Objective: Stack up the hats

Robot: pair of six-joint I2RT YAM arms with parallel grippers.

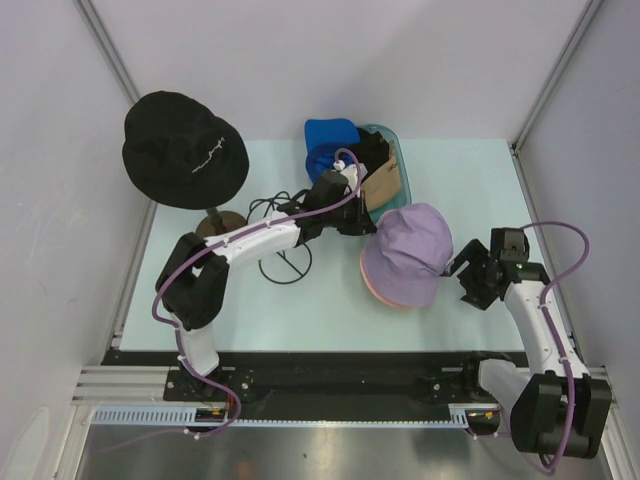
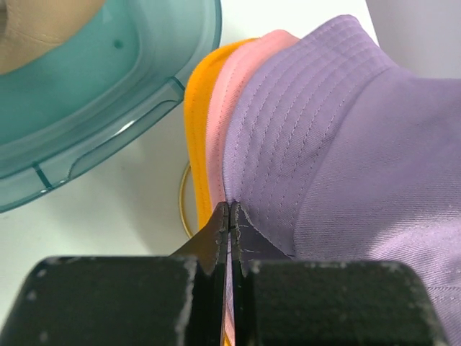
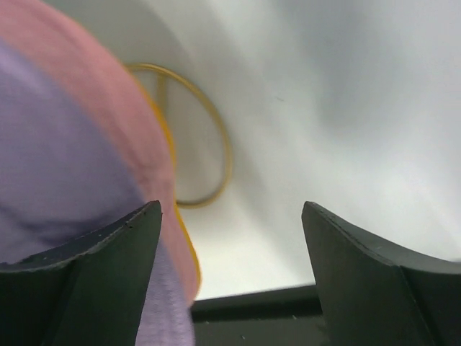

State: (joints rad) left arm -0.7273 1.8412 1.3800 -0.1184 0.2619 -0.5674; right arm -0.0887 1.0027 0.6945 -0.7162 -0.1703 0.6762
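From above, the lavender hat covers the pile under it. Only a sliver of the pink hat shows there, and the orange hat is hidden in that view. The black hat hides its support except for a dark base, and its white lettering is too small to read. The left arm covers part of the teal bin and the left tool. In the left wrist view, the frame edge cuts off a tan thing. The right wrist view is blurred, and a gold ring runs behind the pink brim.
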